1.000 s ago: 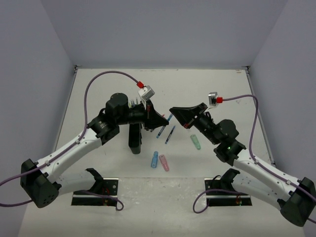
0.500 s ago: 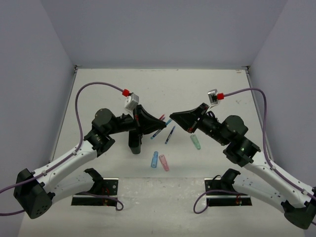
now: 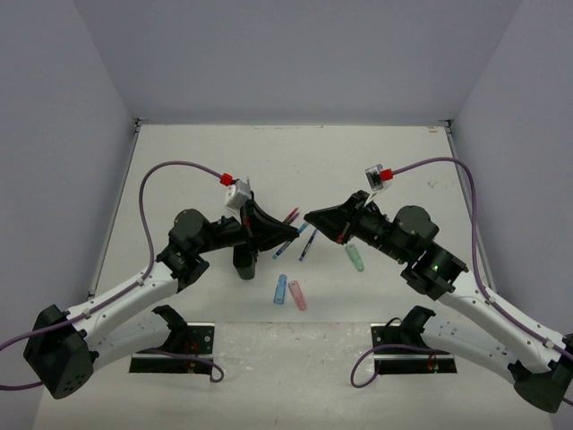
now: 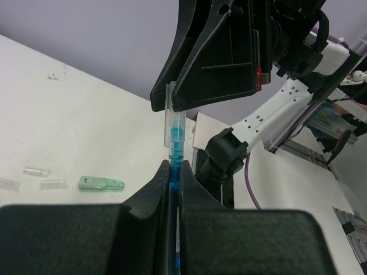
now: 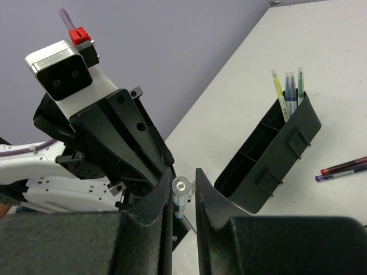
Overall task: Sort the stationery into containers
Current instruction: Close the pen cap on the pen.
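My left gripper (image 3: 292, 235) (image 4: 175, 167) is shut on a blue pen (image 4: 175, 143) with a clear cap and holds it in the air above the middle of the table. My right gripper (image 3: 311, 218) (image 5: 184, 173) meets it tip to tip, its jaws closed round the pen's clear cap (image 5: 181, 187). The black organiser (image 3: 243, 261) (image 5: 276, 154) stands below the left arm, with several pens (image 5: 287, 91) upright in its far compartment. Loose pens (image 3: 307, 244) lie on the table under the grippers.
Chunky blue (image 3: 280, 289), pink (image 3: 296, 295) and green (image 3: 355, 257) pieces lie in front of the grippers. The green piece (image 4: 101, 184) and some clear caps (image 4: 37, 171) show in the left wrist view. Red and purple pens (image 5: 344, 169) lie right of the organiser.
Both grippers have moved a little toward the front over the table's middle. The right jaws still sit round the cap of the pen held by the left.
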Robot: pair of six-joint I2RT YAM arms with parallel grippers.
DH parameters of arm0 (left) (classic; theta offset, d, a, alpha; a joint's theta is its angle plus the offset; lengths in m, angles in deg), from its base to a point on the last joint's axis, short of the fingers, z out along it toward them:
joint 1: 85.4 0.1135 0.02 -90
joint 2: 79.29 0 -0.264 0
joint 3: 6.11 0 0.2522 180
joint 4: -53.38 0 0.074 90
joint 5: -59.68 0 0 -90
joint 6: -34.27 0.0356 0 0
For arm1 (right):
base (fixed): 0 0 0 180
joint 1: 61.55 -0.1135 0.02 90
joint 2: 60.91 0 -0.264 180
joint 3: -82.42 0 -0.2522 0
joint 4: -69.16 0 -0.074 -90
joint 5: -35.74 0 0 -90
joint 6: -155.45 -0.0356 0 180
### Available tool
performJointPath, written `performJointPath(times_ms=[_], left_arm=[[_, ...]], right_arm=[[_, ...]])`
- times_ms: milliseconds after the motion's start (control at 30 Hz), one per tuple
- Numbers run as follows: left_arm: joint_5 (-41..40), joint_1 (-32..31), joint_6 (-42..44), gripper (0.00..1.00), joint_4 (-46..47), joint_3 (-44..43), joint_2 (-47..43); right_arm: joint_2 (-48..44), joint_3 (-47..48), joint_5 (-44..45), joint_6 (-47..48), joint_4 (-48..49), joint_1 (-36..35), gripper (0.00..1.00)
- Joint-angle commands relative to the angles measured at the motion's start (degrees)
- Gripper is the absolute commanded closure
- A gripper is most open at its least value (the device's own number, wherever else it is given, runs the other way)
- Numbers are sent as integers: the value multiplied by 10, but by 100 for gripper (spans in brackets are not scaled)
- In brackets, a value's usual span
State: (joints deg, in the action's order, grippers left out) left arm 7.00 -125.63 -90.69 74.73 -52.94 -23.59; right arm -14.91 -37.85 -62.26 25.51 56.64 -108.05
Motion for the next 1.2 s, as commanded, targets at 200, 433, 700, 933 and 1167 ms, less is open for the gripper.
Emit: performJointPath(times_ms=[200,433,700,933,1167], left_arm=[[-16,-2,1,100,42,-10,21],[-10,-17,22,62,24,-10,38],[-5,-47,50,59,3,-26,80],[-20,-64,64,100,-14,-42,94],[-59,-64,66,100,-17,-70,70]], right_arm=[[-10,17,30,0,-28,17,100],[-12,19,35,8,-31,27,100],[1,36,21,19,-37,31,100],[1,47,1,31,-48,30,100],[39,-5,-43,20,-10,22,100]])
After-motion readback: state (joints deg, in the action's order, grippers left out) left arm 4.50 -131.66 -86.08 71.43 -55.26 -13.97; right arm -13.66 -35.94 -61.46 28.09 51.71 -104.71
